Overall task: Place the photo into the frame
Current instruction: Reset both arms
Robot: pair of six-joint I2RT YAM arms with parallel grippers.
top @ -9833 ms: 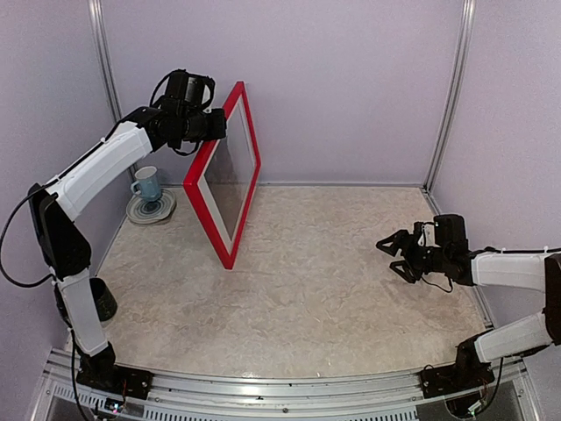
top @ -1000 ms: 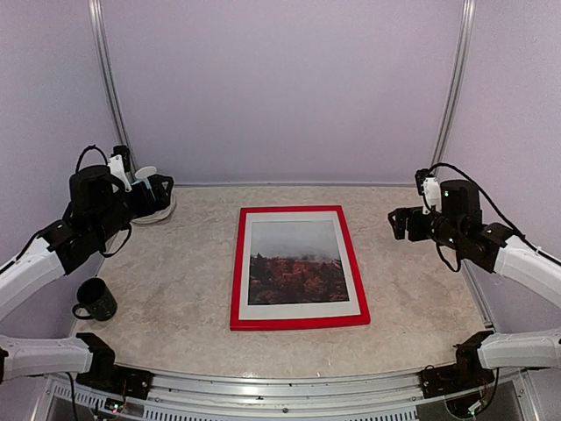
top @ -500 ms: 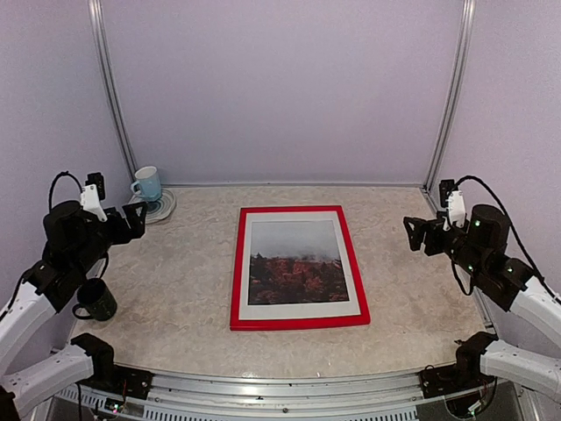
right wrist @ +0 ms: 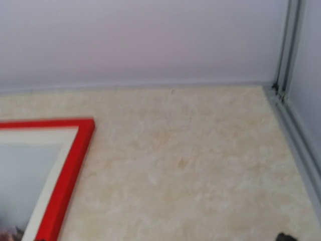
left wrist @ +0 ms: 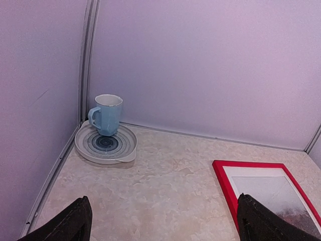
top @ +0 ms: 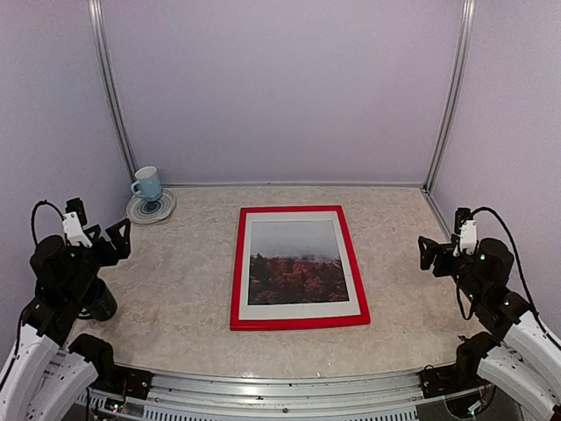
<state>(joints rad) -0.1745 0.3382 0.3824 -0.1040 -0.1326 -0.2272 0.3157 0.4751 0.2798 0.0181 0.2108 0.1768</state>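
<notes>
The photo (top: 296, 263) lay face up inside the frame (top: 298, 322), bordered on all four sides by a white mat (top: 298, 309). The grey sky was at the far end and the red-brown landscape at the near end. The frame lay flat at the middle of the table (top: 184, 289), with its long bars running from near to far.

The left gripper (left wrist: 162, 197) hung above the table's left edge with its fingers spread wide. It held nothing and touched nothing. The right gripper (top: 441, 246) hung above the right edge, also spread wide and empty. Both were well apart from the frame.

Bare tabletop surrounded the frame on every side, with broad strips to the left and right and a narrower band between the far bar and the back wall. A blue mug (left wrist: 107, 114) stood upright on a ringed plate (left wrist: 106, 144) in the far left corner, well apart from the frame's far left corner. A dark mug (top: 98, 303) stood at the left edge, partly hidden by the left arm.
</notes>
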